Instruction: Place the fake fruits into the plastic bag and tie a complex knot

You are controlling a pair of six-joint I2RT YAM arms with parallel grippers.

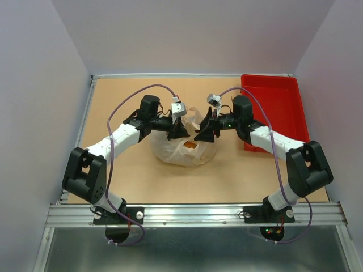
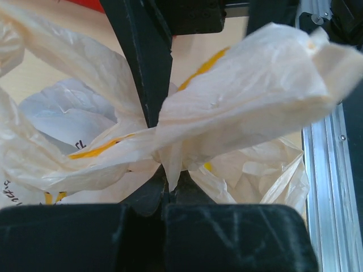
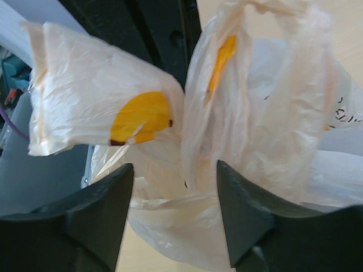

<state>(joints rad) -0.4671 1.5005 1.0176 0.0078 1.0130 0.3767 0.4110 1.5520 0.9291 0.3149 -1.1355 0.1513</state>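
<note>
The plastic bag [image 1: 182, 150] sits mid-table, whitish and crinkled, with something orange showing through its wall. The fruits themselves are hidden inside it. My left gripper [image 1: 178, 131] is above the bag's top and is shut on a pinched fold of a bag handle [image 2: 170, 161]. My right gripper [image 1: 205, 134] faces it from the right and is open, with handle plastic [image 3: 244, 107] hanging between its spread fingers [image 3: 249, 226] without being pinched. The handles cross between the two grippers. I cannot make out a finished knot.
A red tray [image 1: 278, 107] lies at the back right, close to the right arm's elbow. Grey walls close in the table on three sides. A metal rail [image 1: 193, 212] runs along the near edge.
</note>
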